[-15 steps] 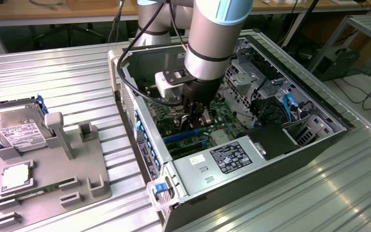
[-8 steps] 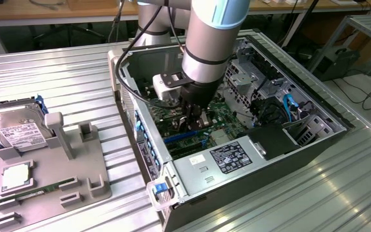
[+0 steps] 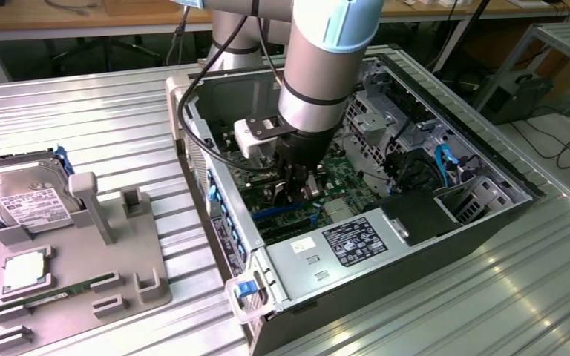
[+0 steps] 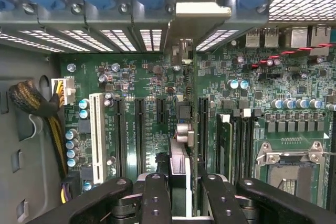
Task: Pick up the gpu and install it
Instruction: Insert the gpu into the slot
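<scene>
exterior view / arm: the arm reaches down into the open computer case, which lies on its side on the ribbed metal worktop
exterior view / gripper: the gripper sits low over the motherboard, near the expansion slots; something dark hangs between its jaws, but from here I can't make out what
exterior view / parts tray: the grey holder at the exterior view's left carries the silver hard drive and a green memory stick; no black card on it, several holder slots stand bare
exterior view / progress: pickup looks done, judging by the bare holder and the arm inside the case

wrist view / gpu: the gpu is seen edge-on, running from between the jaws up to its pale metal bracket at the rear slot openings
wrist view / jaws: partly closed, clamped on the near end of the gpu, one black finger on each side of the card
wrist view / card vs board: the card stands upright on edge over the green board, lined up along the long black slots; bracket is at the case's rear wall
wrist view / seating: can't tell whether the card edge is pressed fully into its slot
wrist view / progress: card carried to the install spot and still gripped; seating and release not shown as finished
</scene>
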`<state>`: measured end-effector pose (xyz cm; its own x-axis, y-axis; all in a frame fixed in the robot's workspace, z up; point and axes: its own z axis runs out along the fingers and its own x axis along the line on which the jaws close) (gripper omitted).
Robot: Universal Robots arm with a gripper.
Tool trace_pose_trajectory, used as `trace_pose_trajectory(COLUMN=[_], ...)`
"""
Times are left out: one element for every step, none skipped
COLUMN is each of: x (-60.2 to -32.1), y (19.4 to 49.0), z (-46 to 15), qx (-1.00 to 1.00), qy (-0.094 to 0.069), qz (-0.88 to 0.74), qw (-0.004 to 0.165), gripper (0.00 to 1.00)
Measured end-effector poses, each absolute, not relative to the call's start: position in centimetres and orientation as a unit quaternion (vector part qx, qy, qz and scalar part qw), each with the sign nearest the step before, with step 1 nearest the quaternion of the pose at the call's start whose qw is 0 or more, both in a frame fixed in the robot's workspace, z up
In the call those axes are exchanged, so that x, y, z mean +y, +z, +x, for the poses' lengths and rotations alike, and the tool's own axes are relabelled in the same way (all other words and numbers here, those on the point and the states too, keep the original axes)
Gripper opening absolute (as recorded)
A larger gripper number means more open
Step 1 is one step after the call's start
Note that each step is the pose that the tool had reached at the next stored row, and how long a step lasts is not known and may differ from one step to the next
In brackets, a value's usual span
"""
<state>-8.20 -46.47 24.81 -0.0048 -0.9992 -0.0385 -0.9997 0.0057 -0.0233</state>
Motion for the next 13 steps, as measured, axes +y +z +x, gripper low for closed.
trace_pose_trajectory(x=[-46.47,-46.47,-46.47,-46.47,-46.47,-46.47,-46.46,-46.44,-46.44,-46.44,-46.44,-46.43,-46.43], y=[24.68,24.63,24.62,24.62,24.62,24.61,24.60,24.58,24.58,24.57,24.57,24.57,24.56], z=[-8.20,-8.20,-8.20,-8.20,-8.20,-8.20,-8.19,-8.18,-8.18,-8.17,-8.17,-8.17,-8.22], qx=[0.709,0.709,0.709,0.709,0.709,0.709,0.709,0.709,0.709,0.709,0.709,0.709,0.709], qy=[0.005,0.005,0.005,0.005,0.005,0.005,0.005,0.006,0.006,0.005,0.005,0.005,0.005], qz=[-0.705,-0.705,-0.705,-0.705,-0.705,-0.705,-0.705,-0.705,-0.705,-0.705,-0.705,-0.705,-0.705], qw=[0.022,0.022,0.022,0.022,0.022,0.022,0.022,0.022,0.022,0.022,0.022,0.022,0.022], gripper=[0.29,0.29,0.29,0.29,0.29,0.29,0.29,0.29,0.29,0.29,0.29,0.29,0.29])
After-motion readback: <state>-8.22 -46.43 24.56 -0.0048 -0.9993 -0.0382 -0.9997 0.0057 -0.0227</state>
